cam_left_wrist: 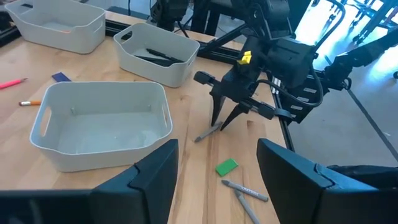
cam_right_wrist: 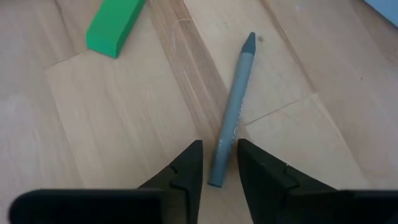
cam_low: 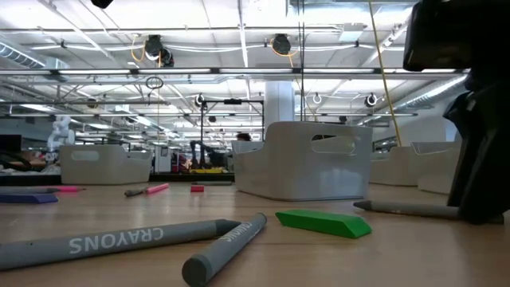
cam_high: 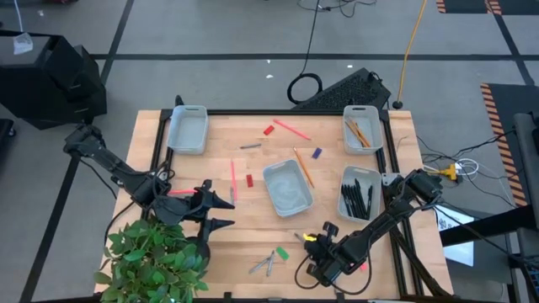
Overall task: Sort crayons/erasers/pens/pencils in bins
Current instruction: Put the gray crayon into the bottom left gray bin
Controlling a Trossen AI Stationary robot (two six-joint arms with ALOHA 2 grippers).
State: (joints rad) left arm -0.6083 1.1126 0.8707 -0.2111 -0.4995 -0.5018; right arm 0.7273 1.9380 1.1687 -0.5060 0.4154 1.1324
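At the tabletop's (cam_high: 253,244) five o'clock, the right tool (cam_right_wrist: 217,163) straddles a grey crayon (cam_right_wrist: 233,112), fingers parted; the left tool (cam_high: 221,212) waits open at eight o'clock.

The table (cam_right_wrist: 124,143) is pale wood planks, smooth and matt, with visible grain. The crayon (cam_right_wrist: 233,115) has a matt grey paper wrap; the green eraser (cam_right_wrist: 115,22) looks matt and rubbery. The bins (cam_left_wrist: 99,124) are smooth plastic with a slight sheen.

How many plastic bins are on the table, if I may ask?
4 pale grey-blue plastic bins in the high view: upper left, upper right, centre, and right of centre holding black pens. None seems hidden.
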